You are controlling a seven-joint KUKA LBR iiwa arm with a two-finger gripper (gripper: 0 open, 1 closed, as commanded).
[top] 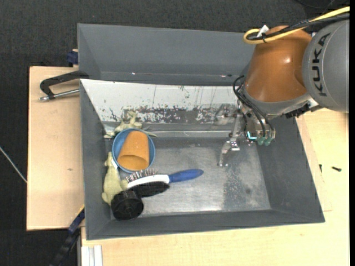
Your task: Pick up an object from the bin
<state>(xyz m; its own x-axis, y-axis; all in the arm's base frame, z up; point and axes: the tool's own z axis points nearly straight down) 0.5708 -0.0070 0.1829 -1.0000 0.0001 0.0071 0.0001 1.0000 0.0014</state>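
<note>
Grey bin (249,187) floor lies under our gripper (231,151); whether it is spread or clenched, we cannot tell. Nearest, at 8 o'clock, lies a blue-handled brush (166,178), its handle pointing toward 3 o'clock.

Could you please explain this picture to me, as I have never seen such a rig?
One camera looks down into a grey metal bin. The grey and orange machine entering from the right is a robot arm; its tool hangs over bare floor right of the middle, with nothing visibly held. The things to pick lie at the left: an orange cup inside a blue bowl, a blue-handled brush, a black round piece and a cream toy figure.
</note>
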